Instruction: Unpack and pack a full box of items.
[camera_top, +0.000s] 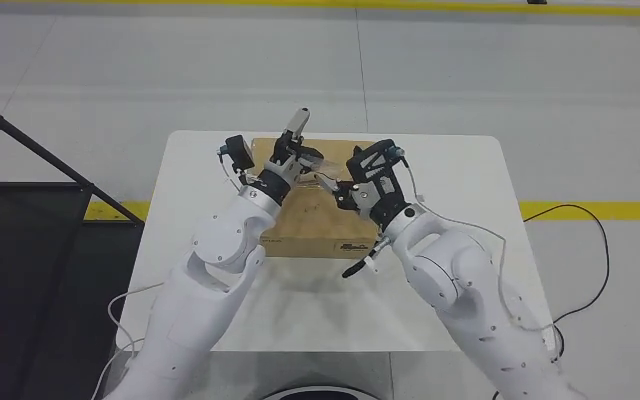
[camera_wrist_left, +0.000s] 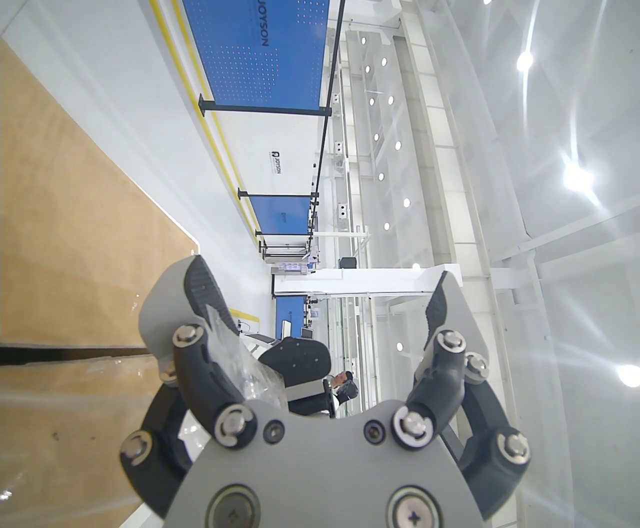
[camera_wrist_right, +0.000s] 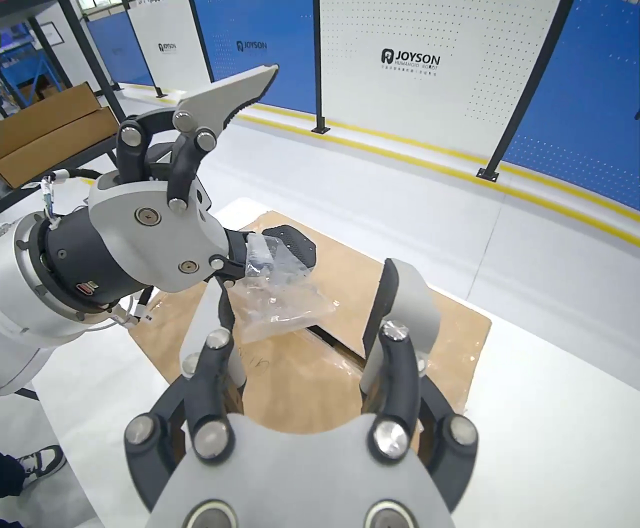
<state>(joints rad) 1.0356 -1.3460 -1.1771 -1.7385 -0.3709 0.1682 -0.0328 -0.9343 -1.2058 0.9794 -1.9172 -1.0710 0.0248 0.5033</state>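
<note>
Hovering both arms over the box (camera_top: 300, 235), set mid-table against the table's (camera_top: 460, 170) far edge. My left gripper (camera_wrist_right: 285, 160) gapes wide, yet the clear bag (camera_wrist_right: 280, 300) clings to its lower finger above the box seam. My right gripper (camera_wrist_right: 305, 280), wide too, faces it. The bag hangs just beside one of its fingers, so I judge the right arm best placed to pinch it.

Glaring in starbursts from ceiling lamps (camera_wrist_left: 577, 177); bowing straight lines at wrist-view edges; lighting desk (camera_top: 460, 180) brightly, evenly.
</note>
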